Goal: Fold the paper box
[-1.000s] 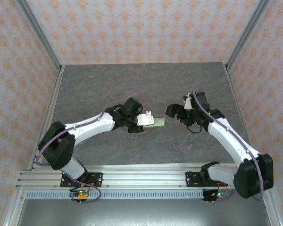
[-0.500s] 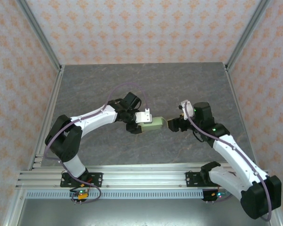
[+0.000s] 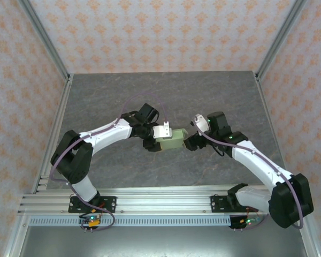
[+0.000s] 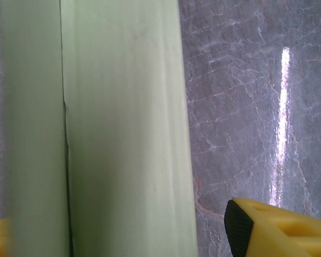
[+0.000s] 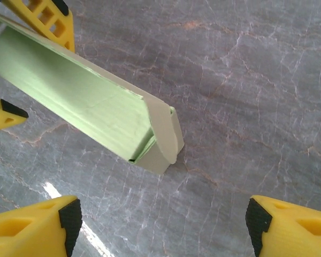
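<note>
The paper box (image 3: 174, 141) sits over the middle of the grey table (image 3: 123, 96), between the two arms, partly folded up into a long, narrow pale green shape, still open along one long side; whether it rests on the surface or hangs just above it cannot be told. The left gripper (image 3: 166, 138) straddles the box's left end. In the left wrist view one yellow finger (image 4: 278, 230) stands off the card with bare table showing between them, so these jaws look spread wider than the box and not clamped on it. The right gripper (image 3: 191, 142) sits just beside the box's right end, facing it; its fingers (image 5: 37, 225) are wide apart with nothing between them, near the box but not touching. From the right wrist the near end of the box shows a flap curled over the opening, with a small tab beneath it only partly tucked. The step in hand seems to be closing this end. The next move likely calls for the left jaws to steady the box firmly, since thin card will slide or buckle under a push; the right fingers should then meet the flap squarely and press it home without crushing the box.
</note>
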Controlling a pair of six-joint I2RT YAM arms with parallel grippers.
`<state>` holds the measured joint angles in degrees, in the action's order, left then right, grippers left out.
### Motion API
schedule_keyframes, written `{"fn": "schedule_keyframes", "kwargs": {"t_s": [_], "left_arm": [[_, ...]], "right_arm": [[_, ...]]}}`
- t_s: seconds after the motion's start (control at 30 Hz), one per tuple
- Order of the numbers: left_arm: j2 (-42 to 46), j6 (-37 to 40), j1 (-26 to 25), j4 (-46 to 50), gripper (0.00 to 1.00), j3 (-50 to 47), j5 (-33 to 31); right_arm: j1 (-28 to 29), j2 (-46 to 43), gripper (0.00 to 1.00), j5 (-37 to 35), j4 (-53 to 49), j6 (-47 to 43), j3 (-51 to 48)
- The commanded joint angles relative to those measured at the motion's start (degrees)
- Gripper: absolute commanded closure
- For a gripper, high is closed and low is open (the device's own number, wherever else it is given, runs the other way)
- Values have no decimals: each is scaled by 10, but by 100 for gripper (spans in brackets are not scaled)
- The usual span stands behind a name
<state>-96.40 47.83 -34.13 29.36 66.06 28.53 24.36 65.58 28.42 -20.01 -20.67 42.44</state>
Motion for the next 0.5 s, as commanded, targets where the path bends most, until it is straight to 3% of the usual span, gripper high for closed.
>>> {"fn": "schedule_keyframes", "kwargs": {"t_s": [0.0, 0.2, 0.47], "left_arm": [[9, -12, 8, -17, 31, 12, 4], [25, -17, 9, -38, 30, -5, 17], [40, -19, 9, -48, 30, -14, 18]], "right_arm": [[3, 14, 25, 14, 22, -10, 20], [7, 34, 44, 13, 47, 12, 20], [20, 54, 49, -35, 71, 32, 32]]}}
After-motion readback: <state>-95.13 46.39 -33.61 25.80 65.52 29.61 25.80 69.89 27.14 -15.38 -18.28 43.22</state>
